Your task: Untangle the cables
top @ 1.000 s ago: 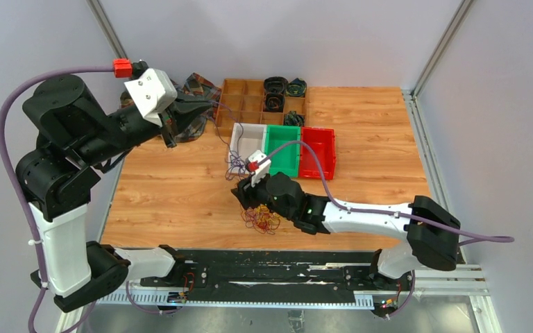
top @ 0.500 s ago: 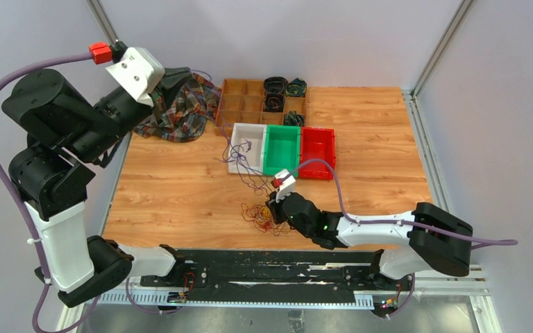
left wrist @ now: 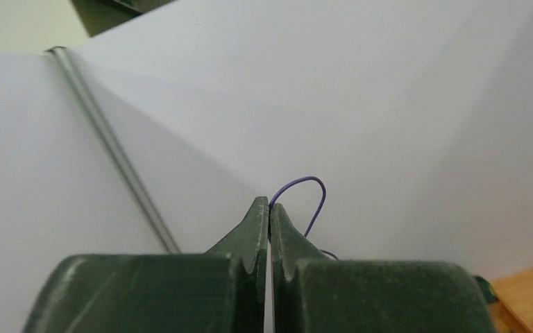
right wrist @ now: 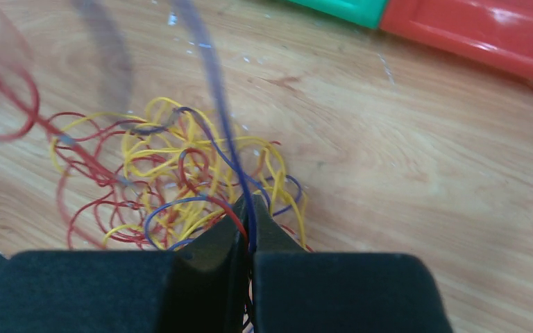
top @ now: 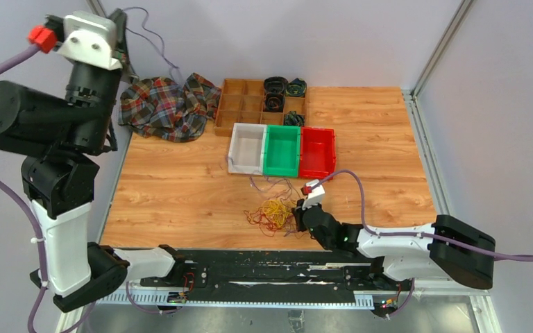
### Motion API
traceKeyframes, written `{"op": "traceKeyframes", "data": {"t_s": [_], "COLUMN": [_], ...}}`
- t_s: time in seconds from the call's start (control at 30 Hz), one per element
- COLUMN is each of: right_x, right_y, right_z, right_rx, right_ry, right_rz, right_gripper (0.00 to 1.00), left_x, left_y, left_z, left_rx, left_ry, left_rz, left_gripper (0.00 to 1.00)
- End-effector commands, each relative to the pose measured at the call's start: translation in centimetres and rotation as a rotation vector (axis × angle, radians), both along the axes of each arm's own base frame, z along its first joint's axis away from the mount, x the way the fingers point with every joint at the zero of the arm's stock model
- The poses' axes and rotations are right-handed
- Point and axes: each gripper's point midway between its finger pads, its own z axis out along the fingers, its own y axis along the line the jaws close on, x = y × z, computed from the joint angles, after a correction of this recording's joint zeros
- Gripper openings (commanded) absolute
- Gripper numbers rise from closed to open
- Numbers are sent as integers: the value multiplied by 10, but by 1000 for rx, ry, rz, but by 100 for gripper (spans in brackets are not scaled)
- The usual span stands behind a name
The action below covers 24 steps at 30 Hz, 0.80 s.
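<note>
Cables [top: 272, 212]: tangle of yellow, red and purple lay on the table [top: 180, 187], directly ahead of the right claw [right wrist: 250, 211].
Right claw: sat low, closed tight on a purple strand [right wrist: 215, 90].
Left claw [left wrist: 269, 208]: hung high, well apart, pinched on a purple loop [left wrist: 314, 193].

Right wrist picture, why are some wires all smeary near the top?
Right wrist view: the purple strand and the red loop by the top and left edges are blurred, while the yellow tangle on the table is clearer. Left wrist view: the purple wire loop looks crisp against the plain wall. Top view: evenly lit, no glare.
</note>
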Motion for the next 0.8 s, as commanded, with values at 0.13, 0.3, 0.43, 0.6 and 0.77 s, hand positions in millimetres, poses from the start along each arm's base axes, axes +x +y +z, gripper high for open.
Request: {"op": "traceKeyframes", "data": {"t_s": [0.13,0.3,0.43,0.6,0.77], "right_x": [11,11,5,-5,-1], "right_y": [-53,-43,-11,13,20], "right_z": [-25,-11,33,95,132], "right_rx": [8,6,61,136,170], "right_ry": [65,41,-3,-79,-108], "right_rz": [-204,-141,37,200,255], "right_gripper": [1,2,32,54,56], "left_x": [-54,-36,-28,-6,13], "left_y": [72,33,-5,-46,-79], "left_z": [78,48,13,-43,-95], "left_rx": [-259,-142,-89,-33,-5], "left_ry": [-338,-204,-93,87,229], "left_rz": [201,48,-122,-259,-354], "left_gripper": [0,0,0,1,0]}}
